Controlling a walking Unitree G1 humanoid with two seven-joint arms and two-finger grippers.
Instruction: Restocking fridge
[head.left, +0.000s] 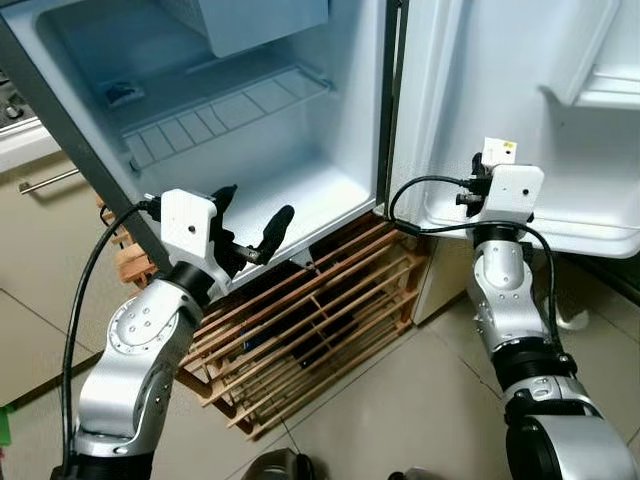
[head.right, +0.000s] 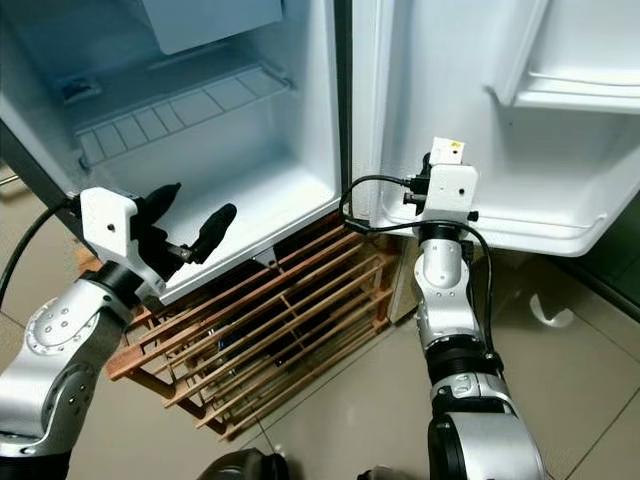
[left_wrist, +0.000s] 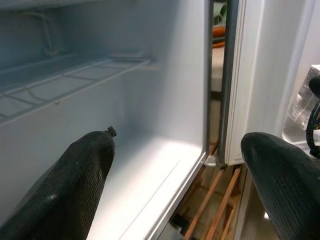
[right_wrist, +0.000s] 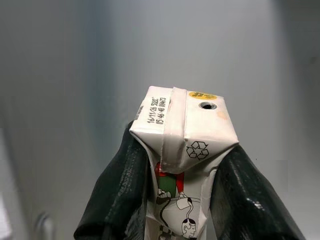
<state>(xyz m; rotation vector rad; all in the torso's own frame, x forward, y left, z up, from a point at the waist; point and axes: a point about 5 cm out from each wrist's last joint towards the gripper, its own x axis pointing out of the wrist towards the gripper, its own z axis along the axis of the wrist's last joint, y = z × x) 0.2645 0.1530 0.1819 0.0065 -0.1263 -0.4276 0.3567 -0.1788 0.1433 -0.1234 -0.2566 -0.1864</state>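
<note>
The right claw (right_wrist: 187, 200) grips a small drink carton (right_wrist: 182, 145) upright, its long axis across the fingers, close against the open fridge door's (head.left: 500, 90) inner wall. The left claw (head.left: 255, 225) hangs open, empty, before the fridge's bottom compartment (head.left: 300, 200).

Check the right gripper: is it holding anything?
Yes. The right gripper is shut on a small carton, its black fingers pressing both sides, at the fridge door.

White carton (right_wrist: 182, 150) — black date print, a yellow sticker, a red-and-green drawing — between black fingers (right_wrist: 117, 192). White fridge (head.left: 300, 150), brown slatted wooden rack (head.left: 310, 320), beige floor tiles (head.left: 420, 400).
</note>
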